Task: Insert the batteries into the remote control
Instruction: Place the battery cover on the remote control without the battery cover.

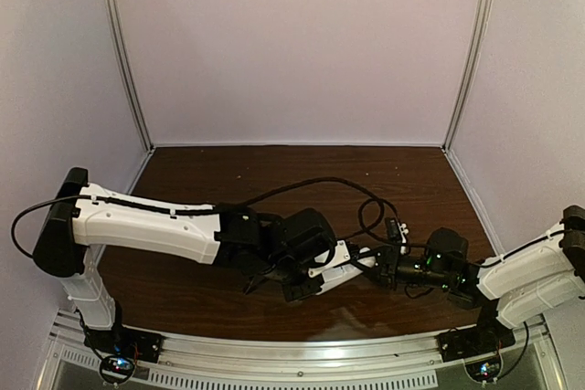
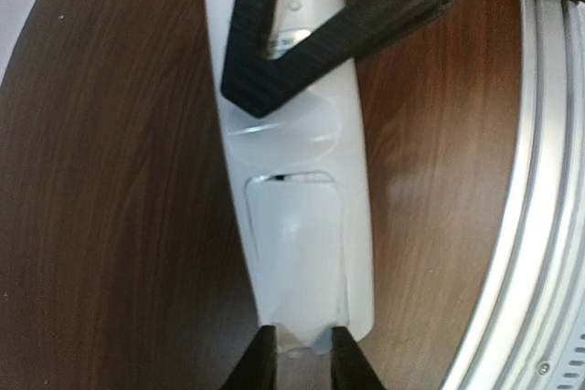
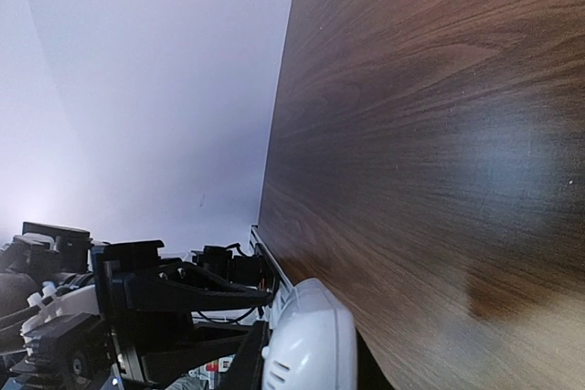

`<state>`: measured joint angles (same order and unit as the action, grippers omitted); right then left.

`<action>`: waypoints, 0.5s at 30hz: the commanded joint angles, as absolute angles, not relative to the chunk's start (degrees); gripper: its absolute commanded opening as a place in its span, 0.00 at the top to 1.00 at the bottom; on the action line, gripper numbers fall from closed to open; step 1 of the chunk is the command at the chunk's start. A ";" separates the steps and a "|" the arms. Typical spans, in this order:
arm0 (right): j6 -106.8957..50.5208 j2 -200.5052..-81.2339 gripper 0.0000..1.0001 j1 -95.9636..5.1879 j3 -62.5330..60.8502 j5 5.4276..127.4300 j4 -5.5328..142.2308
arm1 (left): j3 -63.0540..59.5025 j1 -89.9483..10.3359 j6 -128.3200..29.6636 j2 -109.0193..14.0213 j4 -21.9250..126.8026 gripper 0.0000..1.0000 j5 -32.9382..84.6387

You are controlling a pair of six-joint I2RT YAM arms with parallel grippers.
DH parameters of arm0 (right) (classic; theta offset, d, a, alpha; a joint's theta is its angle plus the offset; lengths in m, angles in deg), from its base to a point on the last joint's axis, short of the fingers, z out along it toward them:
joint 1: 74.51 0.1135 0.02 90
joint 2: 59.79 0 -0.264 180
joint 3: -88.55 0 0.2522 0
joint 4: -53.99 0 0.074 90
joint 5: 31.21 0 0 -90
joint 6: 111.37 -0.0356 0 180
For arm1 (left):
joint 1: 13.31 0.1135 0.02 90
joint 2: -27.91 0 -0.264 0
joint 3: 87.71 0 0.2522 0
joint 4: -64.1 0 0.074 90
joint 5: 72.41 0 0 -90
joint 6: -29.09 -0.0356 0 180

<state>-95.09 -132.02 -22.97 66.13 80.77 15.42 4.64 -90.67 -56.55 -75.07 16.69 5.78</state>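
Pinching the remote (image 2: 297, 198) by its near end, the left gripper (image 2: 297, 344) is holding it over the tabletop (image 2: 110, 226); its long axis is running sideways to the right gripper (image 1: 379, 264), which is clamping the far end. No batteries are showing.

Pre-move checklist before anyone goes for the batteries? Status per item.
1. Left gripper clamped on the near end of the remote control: ok.
2. Right gripper fingers straddling the far end: ok.
3. Battery cover off, compartment exposed: not ok. It looks seated and only its seam shows.
4. Batteries located: cannot tell, none in any view.
5. Remote control lifted clear of the table: ok.
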 commanded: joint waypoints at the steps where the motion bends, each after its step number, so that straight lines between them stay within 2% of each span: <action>1: -94.86 -129.94 1.00 -22.40 66.53 78.75 14.33 | 6.42 -90.80 -55.32 -76.52 15.36 0.83 5.63; 9: -94.83 -130.52 1.00 -22.04 66.79 78.87 13.63 | 7.69 -90.82 -55.11 -77.16 15.35 0.82 6.16; 15: -95.60 -131.00 1.00 -21.99 67.38 78.76 12.56 | 7.40 -90.82 -54.32 -76.80 15.29 0.61 5.21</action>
<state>-95.13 -131.10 -22.44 66.37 79.54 15.53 6.35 -90.67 -55.17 -76.14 15.53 5.82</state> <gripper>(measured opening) 0.196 0.344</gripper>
